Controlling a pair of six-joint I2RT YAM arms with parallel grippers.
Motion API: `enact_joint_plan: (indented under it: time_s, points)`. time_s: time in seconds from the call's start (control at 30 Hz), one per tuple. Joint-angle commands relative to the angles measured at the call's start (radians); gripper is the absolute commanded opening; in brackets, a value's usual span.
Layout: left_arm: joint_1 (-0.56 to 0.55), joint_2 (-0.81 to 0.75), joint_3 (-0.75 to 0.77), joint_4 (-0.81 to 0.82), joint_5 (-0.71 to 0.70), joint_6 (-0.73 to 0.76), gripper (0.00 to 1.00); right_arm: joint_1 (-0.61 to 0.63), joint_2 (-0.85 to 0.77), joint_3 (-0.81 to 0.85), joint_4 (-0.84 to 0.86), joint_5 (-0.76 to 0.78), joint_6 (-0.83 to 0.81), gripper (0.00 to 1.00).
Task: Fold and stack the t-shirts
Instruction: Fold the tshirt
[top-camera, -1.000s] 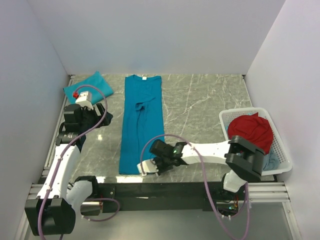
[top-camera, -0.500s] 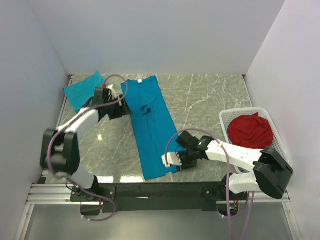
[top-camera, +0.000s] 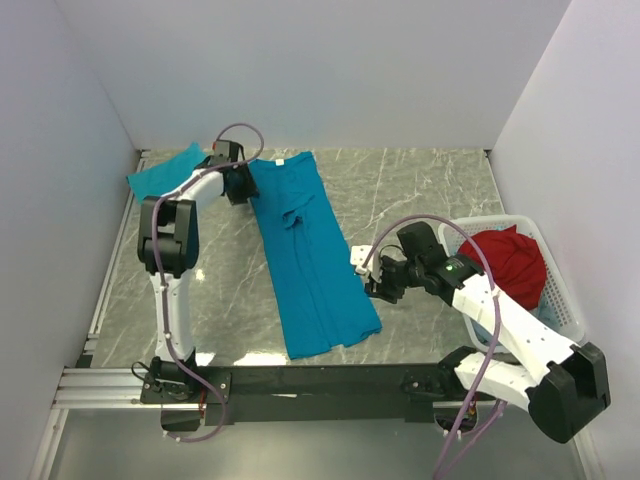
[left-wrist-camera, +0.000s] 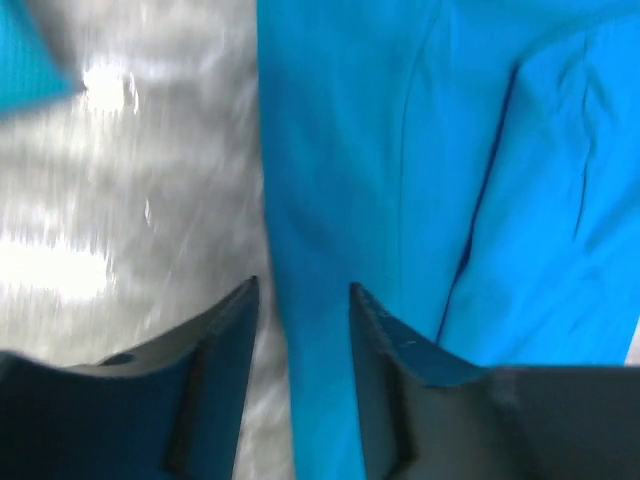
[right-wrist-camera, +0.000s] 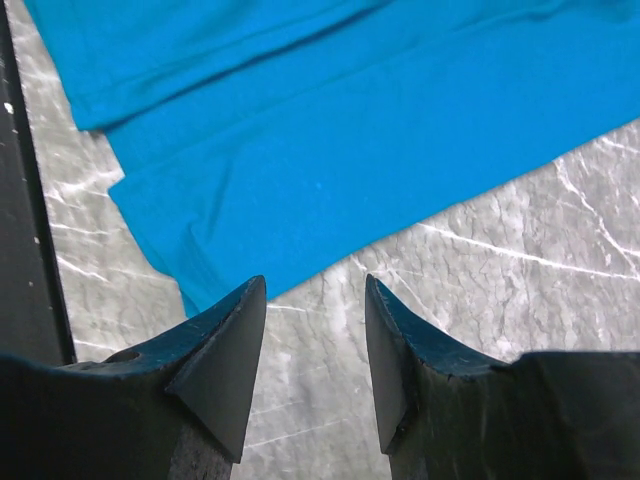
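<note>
I see the long shirt (top-camera: 305, 250), bright teal and folded into a narrow strip, lying slantwise on the marble table (top-camera: 430, 200), with its white neck label at the far end. A second folded teal shirt (top-camera: 160, 175) sits far left. My left gripper (top-camera: 238, 182) is partly open at the strip's far left edge; the cloth edge seems to lie between its fingers, though that view is blurred. My right gripper (top-camera: 374, 274) gapes over bare table just right of the hem.
</note>
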Motion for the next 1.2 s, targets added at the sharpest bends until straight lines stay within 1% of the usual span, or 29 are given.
enact_joint_plan:
  time_s: [0.0,0.03,0.1,0.13,0.2,0.23,0.37,0.43,0.47,0.5,0.53,0.57,0.6,0.63,0.7,0.73,0.77,0.8,0.83,0.87,0.9,0.93,0.97,1.0,1.03,1.07,1.1,1.13,1.17]
  points:
    - [-0.003,0.082,0.102,-0.091,-0.037,0.0,0.43,-0.018,-0.053,-0.006,0.025,-0.059,0.026,0.51]
    - [-0.003,0.116,0.134,-0.099,-0.039,-0.002,0.37,-0.024,-0.057,-0.006,0.022,-0.062,0.027,0.51]
    - [-0.001,0.15,0.167,-0.116,-0.05,-0.005,0.29,-0.03,-0.073,-0.003,0.02,-0.078,0.03,0.51]
    - [-0.001,0.183,0.203,-0.122,-0.054,-0.008,0.2,-0.032,-0.079,-0.004,0.02,-0.081,0.03,0.52]
    - [0.001,0.22,0.26,-0.154,-0.053,-0.011,0.11,-0.037,-0.09,-0.009,0.023,-0.085,0.03,0.52]
    - [0.004,0.255,0.324,-0.163,-0.054,-0.012,0.06,-0.035,-0.093,-0.009,0.025,-0.084,0.03,0.52]
    - [0.01,0.314,0.48,-0.194,-0.054,-0.015,0.04,-0.037,-0.093,-0.011,0.03,-0.07,0.036,0.52]
    - [0.014,0.296,0.509,-0.193,-0.054,-0.006,0.06,-0.038,-0.096,-0.012,0.034,-0.069,0.036,0.52]
    - [0.016,0.268,0.488,-0.177,-0.044,0.014,0.06,-0.037,-0.097,-0.015,0.033,-0.069,0.038,0.52]
    - [0.016,0.232,0.452,-0.148,-0.027,0.026,0.08,-0.038,-0.103,-0.015,0.034,-0.07,0.036,0.52]
    - [0.019,0.131,0.34,-0.072,-0.016,0.041,0.23,-0.038,-0.105,-0.018,0.036,-0.073,0.036,0.52]
    - [0.017,0.072,0.272,-0.024,-0.03,0.069,0.32,-0.04,-0.11,-0.018,0.037,-0.073,0.042,0.52]
    - [0.019,0.008,0.206,0.014,-0.039,0.087,0.46,-0.038,-0.111,-0.018,0.04,-0.073,0.046,0.52]
    - [0.017,-0.114,0.091,0.04,-0.044,0.115,0.52,-0.04,-0.113,-0.017,0.045,-0.073,0.049,0.52]
    - [0.017,-0.236,-0.005,0.099,-0.045,0.216,0.61,-0.04,-0.119,-0.017,0.045,-0.079,0.059,0.52]
    - [0.016,-0.358,-0.096,0.116,-0.027,0.251,0.62,-0.04,-0.125,-0.018,0.048,-0.098,0.056,0.52]
    - [0.014,-0.428,-0.155,0.163,0.022,0.315,0.63,-0.041,-0.149,-0.023,0.053,-0.104,0.046,0.52]
    - [0.013,-0.507,-0.228,0.226,0.079,0.342,0.71,-0.04,-0.168,-0.034,0.062,-0.116,0.041,0.54]
    - [0.013,-0.661,-0.39,0.282,0.126,0.354,0.78,-0.037,-0.183,-0.053,0.085,-0.147,0.023,0.55]
    - [0.014,-0.733,-0.467,0.397,0.221,0.363,0.89,-0.037,-0.18,-0.055,0.085,-0.167,0.012,0.58]
    - [0.013,-0.797,-0.613,0.471,0.26,0.345,0.99,-0.035,-0.168,-0.051,0.05,-0.187,-0.009,0.61]
    - [0.02,-0.897,-0.681,0.525,0.306,0.321,0.99,-0.032,-0.151,-0.051,0.028,-0.214,-0.073,0.67]
    - [0.031,-0.933,-0.742,0.616,0.484,0.305,0.99,-0.032,-0.125,-0.06,0.016,-0.271,-0.114,0.76]
    - [0.045,-0.976,-0.81,0.616,0.537,0.305,0.99,-0.032,-0.116,-0.072,-0.027,-0.294,-0.159,0.78]
    - [0.044,-0.988,-0.819,0.59,0.594,0.358,0.98,-0.017,-0.104,-0.095,-0.062,-0.318,-0.278,0.79]
    - [0.028,-1.0,-0.826,0.555,0.626,0.4,0.95,-0.006,-0.091,-0.107,-0.084,-0.331,-0.316,0.8]
    - [-0.054,-1.048,-0.839,0.468,0.568,0.455,0.94,0.015,-0.091,-0.119,-0.09,-0.317,-0.332,0.8]
    - [-0.112,-1.075,-0.85,0.426,0.521,0.521,0.94,0.034,-0.094,-0.145,-0.079,-0.297,-0.332,0.8]
    - [-0.174,-1.106,-0.868,0.407,0.472,0.663,0.94,0.077,-0.103,-0.156,-0.066,-0.276,-0.327,0.8]
